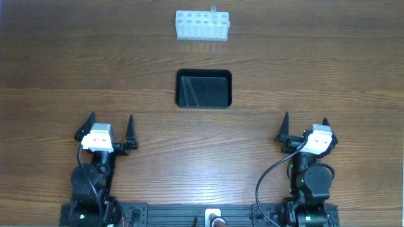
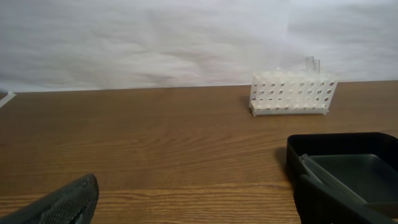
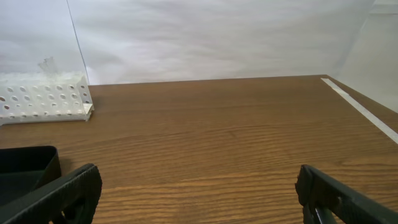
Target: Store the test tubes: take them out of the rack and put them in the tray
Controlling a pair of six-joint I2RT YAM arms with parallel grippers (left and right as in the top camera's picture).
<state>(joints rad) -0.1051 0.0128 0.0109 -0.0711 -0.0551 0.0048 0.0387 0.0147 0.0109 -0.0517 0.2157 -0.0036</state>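
Wood-grain table (image 1: pixel 63 63) ran under both arms, with a pale wall behind it in the wrist views. At the far edge of the table, centred, stood a white test tube rack (image 1: pixel 202 26), and one clear test tube (image 1: pixel 213 9) rose upright from its back row, right of centre. A black tray (image 1: pixel 179 88) sat nearer the arms, directly in front of the rack and apart from it. Faint pale streaks crossed its floor; whether they were tubes could not be told. The left gripper (image 1: pixel 111 118) and the right gripper (image 1: pixel 306 119) sat near their bases, well apart from the tray, each with fingers spread wide and holding nothing.
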